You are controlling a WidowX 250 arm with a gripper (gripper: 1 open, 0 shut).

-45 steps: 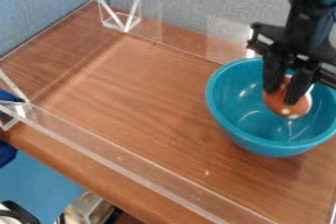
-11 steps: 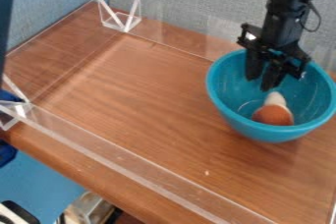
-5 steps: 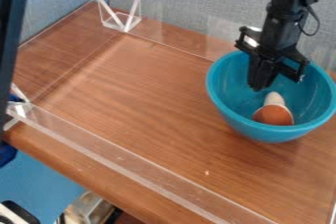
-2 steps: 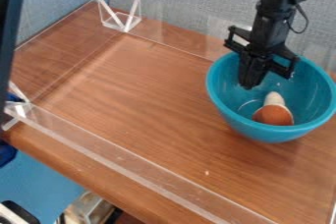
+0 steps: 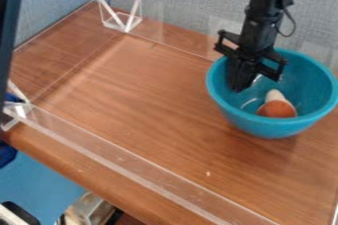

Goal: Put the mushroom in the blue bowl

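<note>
Over the far-left side of the blue bowl (image 5: 251, 115), the arm hangs straight down.
Its black gripper (image 5: 243, 79) is clenched on nothing, tips dipping inside the rim. Just beside it, apart from the tips, the mushroom (image 5: 275, 106) lies in the bowl: orange-brown cap, short cream stem.

No readable text, labels or signs
</note>
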